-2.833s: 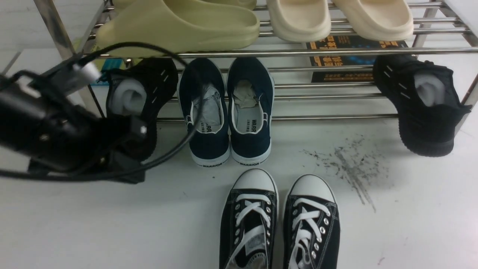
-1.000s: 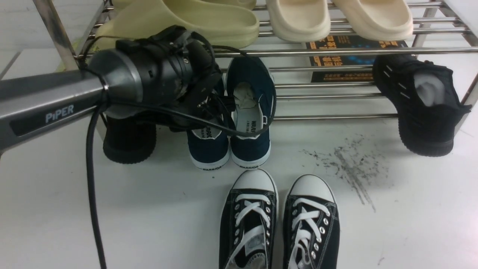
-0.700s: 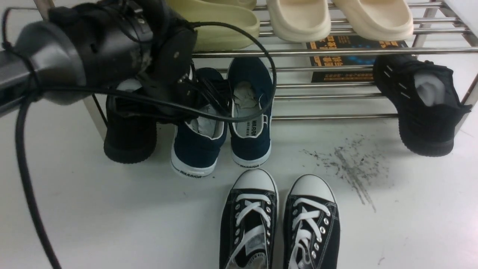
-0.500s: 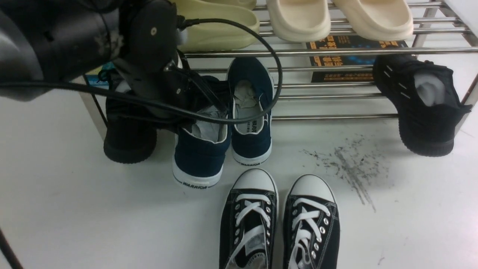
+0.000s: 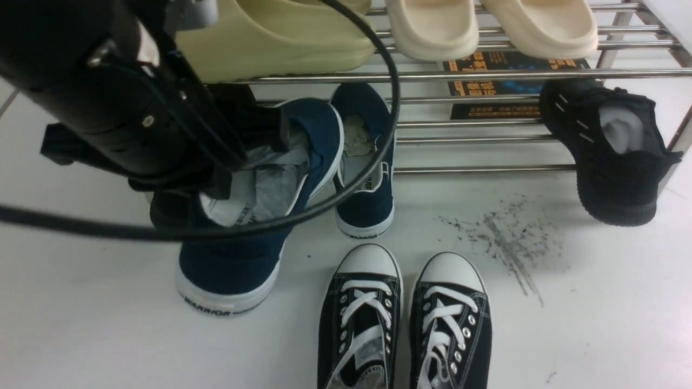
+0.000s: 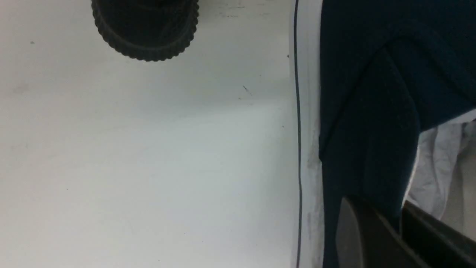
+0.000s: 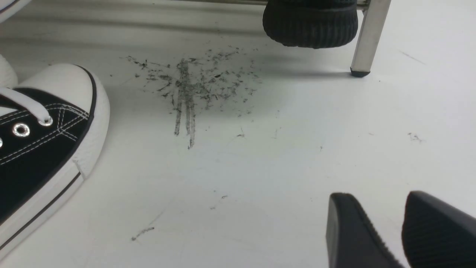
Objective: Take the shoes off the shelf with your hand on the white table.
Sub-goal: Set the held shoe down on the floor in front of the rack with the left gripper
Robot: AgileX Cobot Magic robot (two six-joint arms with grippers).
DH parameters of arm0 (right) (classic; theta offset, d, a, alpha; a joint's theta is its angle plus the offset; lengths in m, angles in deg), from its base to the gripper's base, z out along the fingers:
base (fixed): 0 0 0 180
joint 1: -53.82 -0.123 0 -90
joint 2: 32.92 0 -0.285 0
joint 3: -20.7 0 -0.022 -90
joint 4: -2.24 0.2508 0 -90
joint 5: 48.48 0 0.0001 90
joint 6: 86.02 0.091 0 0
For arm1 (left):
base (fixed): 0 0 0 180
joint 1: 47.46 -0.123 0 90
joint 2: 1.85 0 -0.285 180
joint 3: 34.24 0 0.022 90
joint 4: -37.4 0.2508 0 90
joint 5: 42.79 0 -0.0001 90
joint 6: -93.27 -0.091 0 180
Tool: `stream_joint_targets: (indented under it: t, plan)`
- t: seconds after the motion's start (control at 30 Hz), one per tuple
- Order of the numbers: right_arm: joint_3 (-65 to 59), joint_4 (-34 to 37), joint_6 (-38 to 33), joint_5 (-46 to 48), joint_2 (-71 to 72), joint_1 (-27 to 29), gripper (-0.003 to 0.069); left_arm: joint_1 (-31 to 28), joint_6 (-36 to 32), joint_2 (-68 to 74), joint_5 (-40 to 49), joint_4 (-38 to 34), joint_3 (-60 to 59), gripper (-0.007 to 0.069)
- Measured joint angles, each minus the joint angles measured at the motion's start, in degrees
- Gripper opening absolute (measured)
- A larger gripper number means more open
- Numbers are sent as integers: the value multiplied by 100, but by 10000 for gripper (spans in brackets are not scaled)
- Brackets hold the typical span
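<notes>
The white table [image 5: 594, 324] is the biggest thing here, and it lies under the left gripper [image 5: 224, 181]. The shiny metal shoe rack [image 5: 486, 75] stands out past the gripper, and its top bar is above the gripper's tip.

The left gripper is big and black. Its fingers [image 6: 357, 230] are almost shut, and they pinch the side wall of one navy slip-on shoe [image 5: 238, 265]. One finger is outside the shoe, and the other is inside by the paper stuffing [image 5: 270, 183]. The shoe is long from heel to toe. Its heel, marked WARRIOR, points back at the robot, and its toe points out at the rack and a bit to the right. It looks lifted off the table, but I am not sure.

The other navy slip-on [image 5: 367, 205] sits just right of the gripper. Its toe is on the rack's lower bars and its heel sticks out over the table. A thick black cable [image 5: 108, 231] loops in front of both shoes.

Two black lace-up sneakers [image 5: 359, 319] stand on the table, nearer the robot than the gripper and to its right. One black knit sneaker [image 5: 616, 162] leans on the rack far to its right. Another one [image 6: 145, 29] is close on its left. Yellow-green slides [image 5: 281, 43] and cream slides [image 5: 486, 27] rest up on the top bars.

A dark scuff mark [image 5: 503, 243] is on the table, well apart on the right.

The right gripper [image 7: 403, 223] hangs over the bare table with its fingers a little apart, and it holds nothing.
</notes>
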Motion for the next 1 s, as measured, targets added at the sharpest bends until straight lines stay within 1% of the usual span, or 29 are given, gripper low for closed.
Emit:
stream_joint_targets:
  t: [0.07,0.27,0.3,0.33,0.37,0.5,0.7,0.8,0.93,0.97,1.0]
  plan:
    - [0,0,0,0,0,0,239,51,85,-319,0,-19,-274,43]
    - [0,0,0,0,0,0,239,63,866,-1461,0,52,-1991,43]
    - [0,0,0,0,0,0,239,63,889,-1497,0,52,-2054,43]
    - [0,0,0,0,0,0,239,63,1085,-1789,-24,46,-2586,43]
    - [0,0,0,0,0,0,239,63,1163,-1907,-74,46,-2855,43]
    - [0,0,0,0,0,0,239,63,1539,-2203,-657,46,-3695,43]
    - [0,0,0,0,0,0,239,63,1962,-2039,-1938,215,-4662,43]
    - [0,0,0,0,0,0,239,63,2345,-1906,-2363,540,-4905,43]
    - [0,0,0,0,0,0,239,63,3360,-1777,-2658,1547,-4996,43]
    - [0,0,0,0,0,0,239,63,3401,-1777,-2664,1597,-4996,43]
    - [0,0,0,0,0,0,239,63,3698,-1777,-2701,1979,-4996,43]
